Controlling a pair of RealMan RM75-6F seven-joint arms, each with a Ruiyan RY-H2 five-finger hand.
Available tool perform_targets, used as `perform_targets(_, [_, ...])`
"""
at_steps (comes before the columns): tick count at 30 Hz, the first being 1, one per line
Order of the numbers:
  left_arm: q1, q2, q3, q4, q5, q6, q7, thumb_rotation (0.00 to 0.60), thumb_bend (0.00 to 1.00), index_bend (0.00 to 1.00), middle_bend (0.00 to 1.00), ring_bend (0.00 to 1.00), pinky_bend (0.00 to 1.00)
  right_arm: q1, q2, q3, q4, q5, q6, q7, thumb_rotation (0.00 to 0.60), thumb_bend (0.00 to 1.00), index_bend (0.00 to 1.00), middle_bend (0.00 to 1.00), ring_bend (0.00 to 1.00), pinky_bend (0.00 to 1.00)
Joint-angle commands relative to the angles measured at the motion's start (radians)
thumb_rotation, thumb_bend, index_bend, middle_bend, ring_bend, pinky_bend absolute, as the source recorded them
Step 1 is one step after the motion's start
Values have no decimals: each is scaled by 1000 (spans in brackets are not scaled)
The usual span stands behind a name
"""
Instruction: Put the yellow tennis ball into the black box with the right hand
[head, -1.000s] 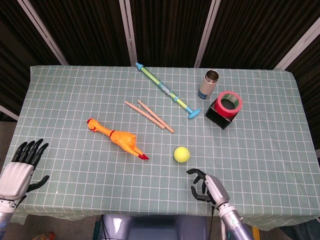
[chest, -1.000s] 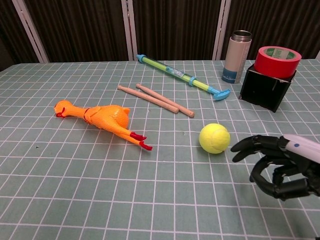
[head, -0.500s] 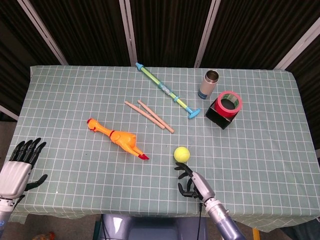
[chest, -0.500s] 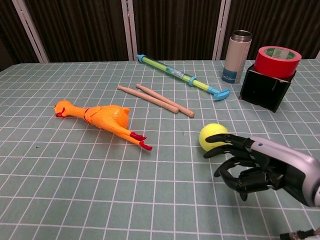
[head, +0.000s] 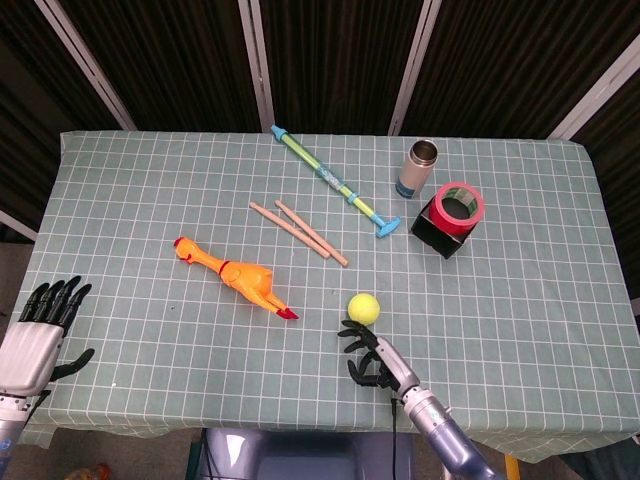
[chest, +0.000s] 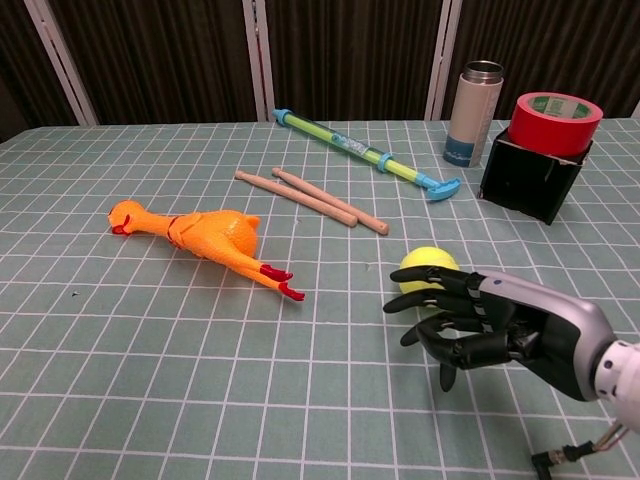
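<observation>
Since a second ago: right hand (chest: 470, 325) moved left | fingers (chest: 425, 279) overlap tennis ball (chest: 428, 262)

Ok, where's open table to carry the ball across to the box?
Bare checked cloth runs from the yellow tennis ball right and up to the black box. Crowded at the box: red tape roll on top, steel flask and blue-green toy stick alongside.

Fuzzy felt tennis ball (chest: 428, 271); glossy rubbery chicken (chest: 205, 239); matt wooden sticks (chest: 312, 200); brushed metal flask (chest: 472, 100).

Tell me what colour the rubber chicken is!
Orange, with red feet. The rubber chicken shows best in the chest view.
</observation>
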Motion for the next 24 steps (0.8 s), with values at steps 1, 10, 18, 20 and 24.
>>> perform_targets(1, [-2,-3,-5,0,-15,-9,8,600,178,0,0,0,0,21,15,11,34,-49,-48,126,600,579,104,209,291,542])
perform_targets(10, [-4,-10,-12,-2,-36,-18,25,600,178,0,0,0,0,54,28,11,126,-144,-66,313,600,579,100,200,270,464])
perform_targets(18, [-10,-17,-19,2,-54,-31,32,600,178,0,0,0,0,98,22,20,207,-172,-78,421,600,579,95,195,252,359])
perform_targets(20, [-12,-17,-20,2,-58,-36,32,600,178,0,0,0,0,106,22,18,219,-179,-72,440,600,580,81,182,234,343])
perform_targets(24, [-15,-17,-23,4,-67,-42,33,600,178,0,0,0,0,117,23,12,239,-194,-55,474,600,580,6,94,145,328])
